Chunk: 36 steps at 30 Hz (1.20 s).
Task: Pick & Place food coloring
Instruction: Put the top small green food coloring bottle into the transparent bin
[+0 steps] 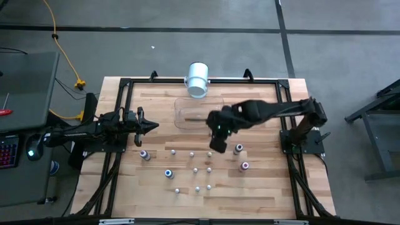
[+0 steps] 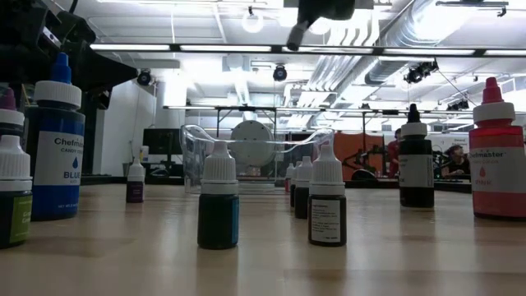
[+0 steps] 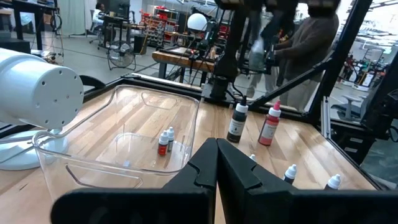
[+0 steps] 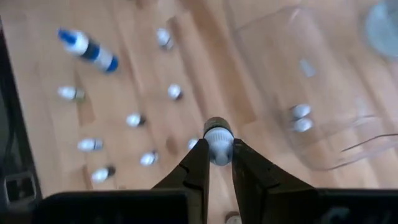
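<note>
The right gripper (image 4: 215,163) is held above the table (image 1: 262,187), between the tub (image 1: 199,114) and the scattered bottles; its fingers (image 4: 194,163) are clamped on a small white-capped bottle (image 4: 217,142), gripped at the cap and lifted clear of the wood. In the high view the right gripper (image 1: 219,139) is seen just in front of the tub's near edge. Two small bottles (image 3: 165,142) are already standing inside the tub (image 3: 112,155), side by side on its floor. The remaining bottles are spread over the near half of the table; a blue one (image 1: 168,173) is stood to the left, a purple one (image 1: 145,155) farther left, a pink one (image 1: 245,165) to the right. The left gripper (image 1: 150,125) is parked at the left side of the table, fingers (image 3: 205,171) pressed together with nothing between them. A white cylinder (image 1: 197,79) is placed beyond the tub. A person (image 3: 305,43) is glimpsed behind the table.
</note>
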Motion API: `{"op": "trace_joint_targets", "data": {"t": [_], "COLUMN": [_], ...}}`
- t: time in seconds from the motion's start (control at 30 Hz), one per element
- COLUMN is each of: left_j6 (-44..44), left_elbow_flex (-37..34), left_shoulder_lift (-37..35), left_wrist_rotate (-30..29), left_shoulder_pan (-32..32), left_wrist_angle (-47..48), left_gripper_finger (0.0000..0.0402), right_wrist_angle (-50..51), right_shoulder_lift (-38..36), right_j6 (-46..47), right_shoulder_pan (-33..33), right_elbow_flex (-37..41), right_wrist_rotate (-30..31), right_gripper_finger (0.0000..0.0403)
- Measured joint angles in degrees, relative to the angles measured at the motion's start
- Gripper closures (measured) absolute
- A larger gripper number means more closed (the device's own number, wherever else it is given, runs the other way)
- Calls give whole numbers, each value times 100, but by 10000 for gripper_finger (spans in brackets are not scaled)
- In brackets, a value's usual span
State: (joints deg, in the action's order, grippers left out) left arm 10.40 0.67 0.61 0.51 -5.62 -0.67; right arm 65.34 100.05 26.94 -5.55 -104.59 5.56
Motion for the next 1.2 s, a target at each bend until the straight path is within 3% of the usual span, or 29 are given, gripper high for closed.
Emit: {"op": "trace_joint_targets", "data": {"t": [0.27, 0.63, 0.97, 1.2], "left_j6": [-1, -1, 0, 1], "left_elbow_flex": [0, 0, 0, 0], "left_shoulder_lift": [-1, -1, -1, -1], "left_wrist_rotate": [-2, 16, 9, 9], "left_shoulder_pan": [0, 0, 2, 2], "left_wrist_angle": [0, -2, -2, -2], "left_gripper_finger": [401, 401, 401, 401], "right_wrist_angle": [119, -54, -457, -241], "right_shoulder_lift": [264, 1253, 2035, 2160], "right_j6": [3, 110, 319, 774], "right_shoulder_pan": [761, 1606, 1754, 1728], "right_elbow_flex": [-136, -130, -132, -130], "right_wrist_rotate": [103, -198, -741, -726], "right_gripper_finger": [362, 357, 356, 360]}}
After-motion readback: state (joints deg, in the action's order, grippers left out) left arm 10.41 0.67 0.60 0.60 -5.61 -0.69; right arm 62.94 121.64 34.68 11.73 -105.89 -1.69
